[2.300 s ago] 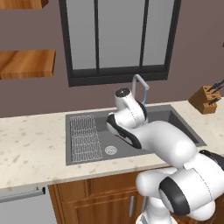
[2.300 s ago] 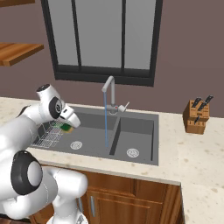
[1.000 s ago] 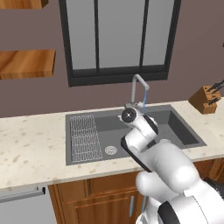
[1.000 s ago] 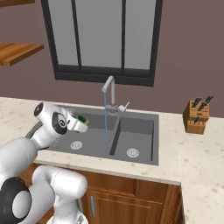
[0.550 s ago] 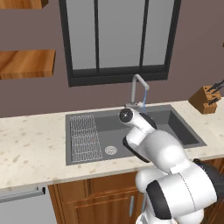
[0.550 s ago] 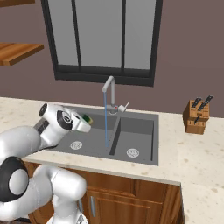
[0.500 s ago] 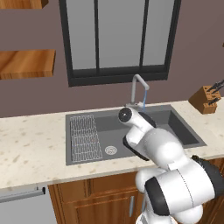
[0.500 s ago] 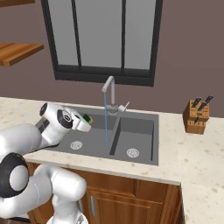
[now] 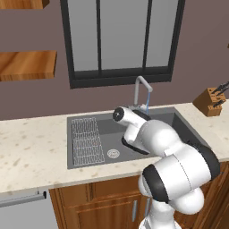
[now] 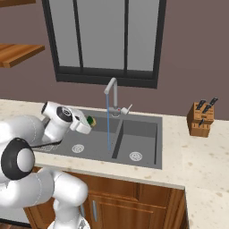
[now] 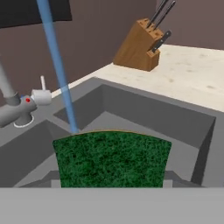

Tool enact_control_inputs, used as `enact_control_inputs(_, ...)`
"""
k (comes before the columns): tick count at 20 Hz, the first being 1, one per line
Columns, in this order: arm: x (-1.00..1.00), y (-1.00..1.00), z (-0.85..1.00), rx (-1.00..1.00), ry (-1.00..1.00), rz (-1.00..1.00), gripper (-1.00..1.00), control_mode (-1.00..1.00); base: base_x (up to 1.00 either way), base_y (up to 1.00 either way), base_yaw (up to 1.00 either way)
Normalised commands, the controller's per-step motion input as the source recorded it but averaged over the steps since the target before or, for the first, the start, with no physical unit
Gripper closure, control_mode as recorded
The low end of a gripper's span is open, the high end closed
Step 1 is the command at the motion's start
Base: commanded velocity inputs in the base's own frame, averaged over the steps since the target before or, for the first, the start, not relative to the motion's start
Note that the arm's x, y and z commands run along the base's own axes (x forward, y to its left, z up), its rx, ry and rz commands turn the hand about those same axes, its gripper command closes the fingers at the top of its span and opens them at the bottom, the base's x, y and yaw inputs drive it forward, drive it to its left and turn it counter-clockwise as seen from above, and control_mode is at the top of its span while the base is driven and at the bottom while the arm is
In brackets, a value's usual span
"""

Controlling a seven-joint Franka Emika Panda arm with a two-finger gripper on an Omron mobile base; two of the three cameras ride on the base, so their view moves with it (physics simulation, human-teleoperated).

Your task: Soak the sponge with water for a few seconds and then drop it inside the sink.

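Speckled cream counter [image 9: 31,147] runs along the wall in my left base view, with the dark grey sink [image 9: 89,159] let into it under the window. My arm leans over the left basin, between the wire rack [image 9: 87,141] at the sink's left end and the faucet [image 9: 142,91] at its back edge; from here the hand hides whatever it carries.

From the right base view I see the gripper [image 10: 89,121] above the left basin, jaws clamped on the sponge [image 10: 91,120], a small green-and-yellow block. The water [image 10: 108,123] falls in a thin blue line just beside it, toward the divider; I judge the sponge near the stream but not under it. A knife block [image 10: 200,118] stands well apart at the counter's right end.

Through the hand view the sponge's green face [image 11: 111,158] sits between the fingertips, with the stream dropping just past its upper left corner and the faucet base further off.

My worry: if I stop short, the sponge stays dry. Pushing too far could knock the faucet and loosen the grip early.
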Motion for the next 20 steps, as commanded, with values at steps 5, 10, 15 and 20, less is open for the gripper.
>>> enact_control_inputs(5,0.00,-0.20,0.07,0.00,0.00,-0.10,1.00,-1.00,0.00,0.00,0.00)
enact_control_inputs(10,0.01,-0.33,0.13,0.00,0.00,-0.03,1.00,-1.00,0.00,0.00,0.00)
enact_control_inputs(15,0.00,-0.32,0.00,0.00,0.00,-0.01,1.00,-1.00,0.00,0.00,0.00)
enact_control_inputs(20,-0.02,-0.07,0.00,0.00,0.00,-0.01,1.00,-1.00,0.00,0.00,0.00)
